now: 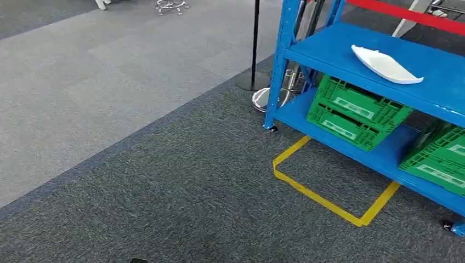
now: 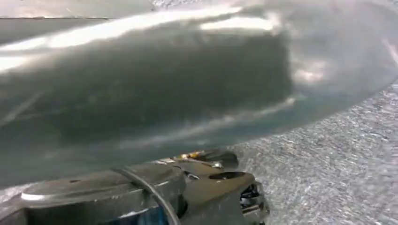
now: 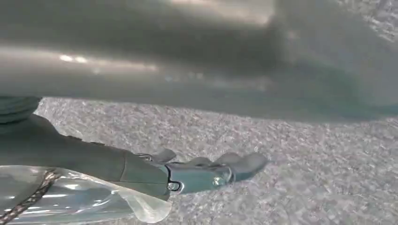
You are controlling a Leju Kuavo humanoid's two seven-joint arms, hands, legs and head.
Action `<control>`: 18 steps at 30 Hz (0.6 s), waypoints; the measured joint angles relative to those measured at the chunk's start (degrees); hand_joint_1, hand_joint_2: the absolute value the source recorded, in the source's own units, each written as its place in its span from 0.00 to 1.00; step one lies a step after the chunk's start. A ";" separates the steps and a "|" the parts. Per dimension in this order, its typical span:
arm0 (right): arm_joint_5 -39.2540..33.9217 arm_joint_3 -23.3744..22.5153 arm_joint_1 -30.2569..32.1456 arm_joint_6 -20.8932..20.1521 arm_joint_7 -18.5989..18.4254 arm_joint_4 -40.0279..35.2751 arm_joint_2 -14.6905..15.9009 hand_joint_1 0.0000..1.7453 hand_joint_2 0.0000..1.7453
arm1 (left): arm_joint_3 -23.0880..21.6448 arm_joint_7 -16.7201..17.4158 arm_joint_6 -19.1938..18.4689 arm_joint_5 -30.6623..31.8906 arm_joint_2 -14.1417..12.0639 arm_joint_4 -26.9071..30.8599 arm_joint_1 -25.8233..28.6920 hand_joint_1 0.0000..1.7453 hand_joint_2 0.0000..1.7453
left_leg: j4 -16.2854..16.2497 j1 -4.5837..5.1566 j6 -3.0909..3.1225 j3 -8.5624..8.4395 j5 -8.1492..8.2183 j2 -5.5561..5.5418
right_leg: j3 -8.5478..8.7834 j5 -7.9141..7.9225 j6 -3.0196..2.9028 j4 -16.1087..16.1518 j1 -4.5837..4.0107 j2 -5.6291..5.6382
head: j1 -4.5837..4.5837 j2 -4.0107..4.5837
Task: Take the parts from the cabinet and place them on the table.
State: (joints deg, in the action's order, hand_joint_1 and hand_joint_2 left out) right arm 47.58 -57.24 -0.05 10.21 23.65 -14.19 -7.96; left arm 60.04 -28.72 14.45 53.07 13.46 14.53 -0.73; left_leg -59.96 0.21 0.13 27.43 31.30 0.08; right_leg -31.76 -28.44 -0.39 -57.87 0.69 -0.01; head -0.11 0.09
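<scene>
**Inventory — cabinet approach, part not yet taken**

- Floor: dark grey carpet near the robot, a lighter grey band beyond it at far left. A black stand pole rises by the cabinet's left corner post.
- Yellow tape outline: an open rectangle on the floor, just in front of the cabinet's lower shelf.
- Cabinet: blue steel shelving, at the right of the head view. Lower shelf carries green crates, two stacked towards its left end, others at its right edge.
- White part: long, pointed shell — lies flat on the upper shelf, untouched, nothing beside it.
- Left hand: hangs over carpet; fingers mostly hidden, so I cannot tell whether they are spread or curled.
- Right hand: hangs over carpet, fingers stretched out and apart, holding nothing.

Progress, as judged: early. No part is lifted; approach, grasp, carry and placing all remain.
</scene>
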 joint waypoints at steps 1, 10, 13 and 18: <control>0.05 -0.02 -0.07 0.00 0.02 0.00 0.02 0.00 0.00 | 0.02 0.00 0.00 0.05 0.02 0.00 -0.11 0.00 0.00 | -3.84 -0.14 -0.34 2.07 0.92 0.01 | 0.44 -0.32 -0.44 0.12 -0.02 -0.01 | 0.20 0.00; 0.31 -0.04 -0.05 0.02 0.02 -0.02 0.00 0.00 0.00 | 0.04 0.00 -0.02 0.33 0.02 0.00 0.19 0.00 0.00 | -13.95 -0.27 -0.50 11.02 3.75 0.00 | 2.90 -2.40 -0.74 0.12 -0.38 0.58 | 0.18 0.00; 0.44 -0.04 0.01 0.00 0.02 -0.02 -0.15 0.00 0.00 | 0.22 0.00 -0.02 0.37 -0.22 0.00 0.23 0.00 0.00 | -1.00 0.86 1.43 7.77 -3.13 -0.15 | 4.85 -4.42 0.19 0.17 -0.61 1.13 | 0.18 0.00; 0.44 -0.07 -0.71 -0.02 0.00 -0.07 -0.20 0.00 0.00 | 0.39 -0.02 -0.11 0.55 0.02 0.07 0.01 0.00 0.00 | 1.95 0.36 2.72 4.62 -3.91 0.72 | 1.12 -7.08 2.16 -8.10 -0.54 0.57 | -0.08 0.00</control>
State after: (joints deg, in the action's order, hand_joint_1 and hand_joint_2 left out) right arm 48.02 -57.31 -0.75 10.19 23.65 -14.25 -8.15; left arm 60.43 -28.74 14.34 53.62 13.49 14.60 -0.73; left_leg -58.01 0.57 2.85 32.06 27.39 0.80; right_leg -30.64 -35.53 1.76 -65.97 0.14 0.55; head -0.20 0.09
